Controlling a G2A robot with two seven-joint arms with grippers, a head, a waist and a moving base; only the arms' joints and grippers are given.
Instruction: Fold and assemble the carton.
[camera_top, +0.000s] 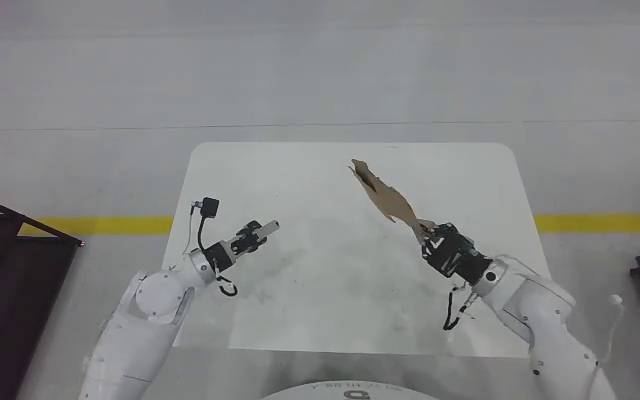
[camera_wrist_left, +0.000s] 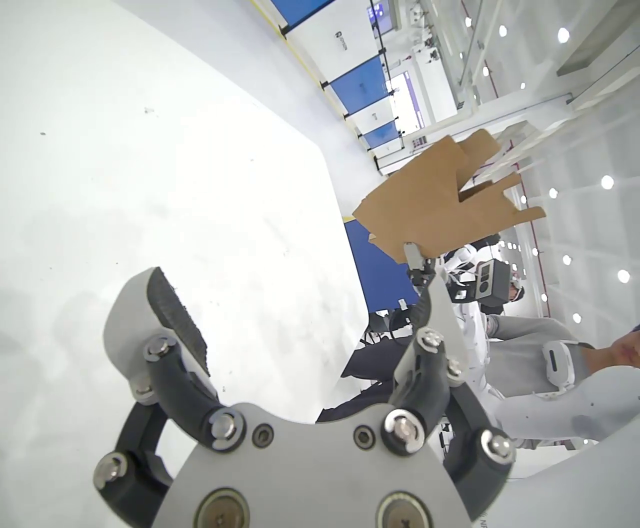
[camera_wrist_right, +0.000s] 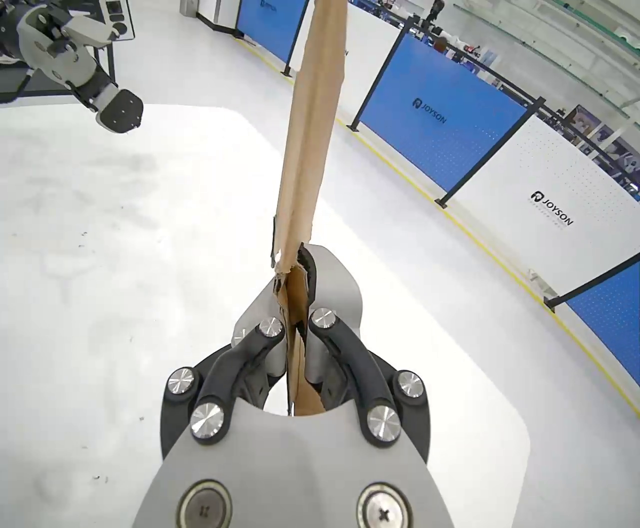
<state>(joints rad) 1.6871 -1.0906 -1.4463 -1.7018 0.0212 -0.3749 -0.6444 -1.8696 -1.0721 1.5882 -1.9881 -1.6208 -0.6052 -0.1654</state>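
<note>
A flat brown carton (camera_top: 385, 196) is held up off the white table (camera_top: 300, 180), edge-on in the top view. My right gripper (camera_top: 428, 234) is shut on its lower corner at the table's right side. Seen from the right wrist, the carton (camera_wrist_right: 310, 125) rises straight up from between the closed fingers (camera_wrist_right: 330, 280). My left gripper (camera_top: 262, 232) stands open over the table's left part, well apart from the carton, with nothing between its fingers (camera_wrist_left: 170, 310). From the left wrist, the carton (camera_wrist_left: 440, 205) shows broadside with its flaps spread, pinched by the right gripper (camera_wrist_left: 417, 260).
The table's right edge runs close to the right arm (camera_top: 530, 300). A yellow floor line (camera_top: 120, 225) passes behind the table. Blue and white barrier panels (camera_wrist_right: 450, 125) stand beyond the far side. A dark object (camera_top: 30, 250) sits at the left on the floor.
</note>
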